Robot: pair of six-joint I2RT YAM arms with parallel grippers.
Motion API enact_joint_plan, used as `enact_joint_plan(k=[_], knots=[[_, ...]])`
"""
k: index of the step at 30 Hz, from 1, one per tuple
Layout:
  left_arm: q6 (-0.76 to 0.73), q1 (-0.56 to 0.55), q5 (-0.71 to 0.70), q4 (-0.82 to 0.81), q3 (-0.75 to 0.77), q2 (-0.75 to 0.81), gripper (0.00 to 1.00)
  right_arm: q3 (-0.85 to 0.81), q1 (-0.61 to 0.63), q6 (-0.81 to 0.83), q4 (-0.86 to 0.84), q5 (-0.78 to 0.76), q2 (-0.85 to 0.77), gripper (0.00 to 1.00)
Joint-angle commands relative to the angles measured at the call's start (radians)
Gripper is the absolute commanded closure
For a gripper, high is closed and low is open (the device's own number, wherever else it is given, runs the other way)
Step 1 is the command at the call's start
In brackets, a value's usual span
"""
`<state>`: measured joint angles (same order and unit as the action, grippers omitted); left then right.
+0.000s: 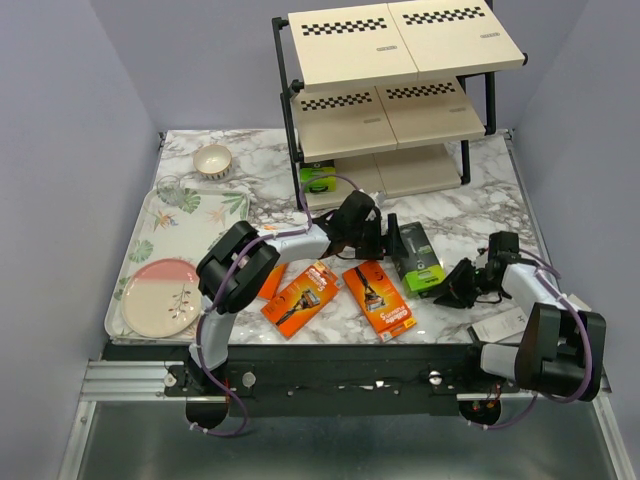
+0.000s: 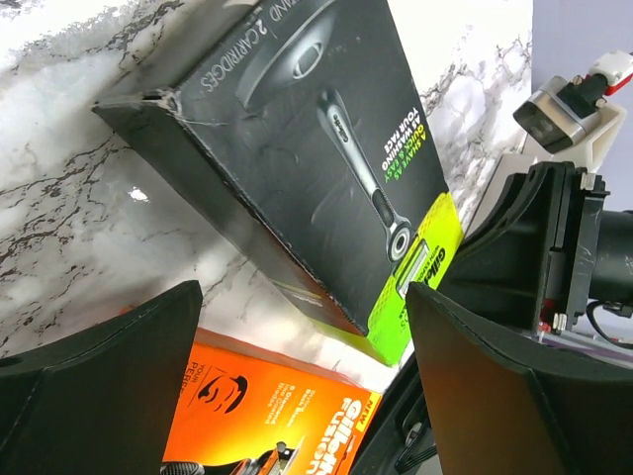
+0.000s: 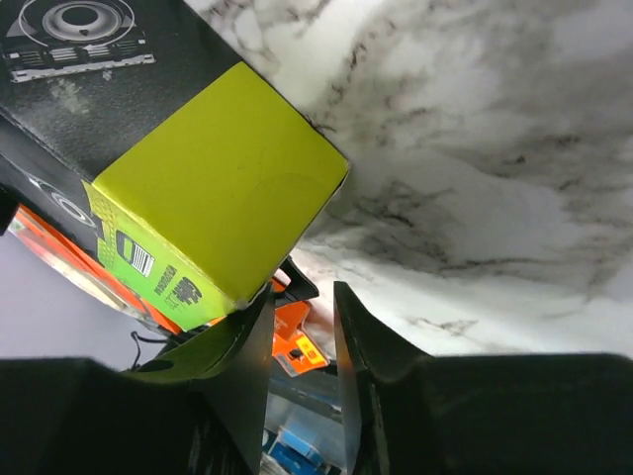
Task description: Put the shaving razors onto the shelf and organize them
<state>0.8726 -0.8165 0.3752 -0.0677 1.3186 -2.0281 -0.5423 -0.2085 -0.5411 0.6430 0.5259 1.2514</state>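
Black lime-ended razor pack [image 2: 326, 158] fills both wrist views, which alone show left gripper [image 2: 302, 297] jaws wide apart, right gripper [image 3: 302, 297] jaws narrowly apart

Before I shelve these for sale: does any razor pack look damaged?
Yes. The black pack with the lime-green end, lying on the marble table, has a crushed, split corner at its black end, with creases running from it, as the left wrist view shows.
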Motion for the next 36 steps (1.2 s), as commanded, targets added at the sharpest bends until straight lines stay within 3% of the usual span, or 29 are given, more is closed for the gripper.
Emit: enact_joint_plan(k=[1,5,8,13,18,28,36], knots=[[0.019,0.000,0.004,-0.030,-0.012,-0.021,0.07,0.031,0.004,-0.059,-0.149,0.040,0.010,0.67],[0.052,0.008,-0.012,-0.035,-0.022,-0.006,0.02,0.074,0.004,-0.086,-0.296,0.129,-0.010,0.82],[0.097,0.008,-0.067,-0.020,-0.054,0.046,0.01,0.108,0.004,-0.129,-0.392,0.196,-0.049,0.99],[0.189,0.007,-0.049,-0.069,-0.146,0.111,0.01,0.094,0.003,-0.255,-0.485,0.284,-0.092,0.99],[0.241,0.007,-0.030,-0.150,-0.171,0.111,0.01,0.071,0.004,-0.362,-0.629,0.257,-0.099,0.99],[0.382,0.013,0.103,-0.481,-0.145,-0.019,0.01,0.051,0.006,-0.370,-0.592,0.303,-0.050,0.99],[0.540,0.019,0.137,-0.552,-0.076,-0.135,0.01,0.061,0.009,-0.413,-0.634,0.322,0.022,0.99]])
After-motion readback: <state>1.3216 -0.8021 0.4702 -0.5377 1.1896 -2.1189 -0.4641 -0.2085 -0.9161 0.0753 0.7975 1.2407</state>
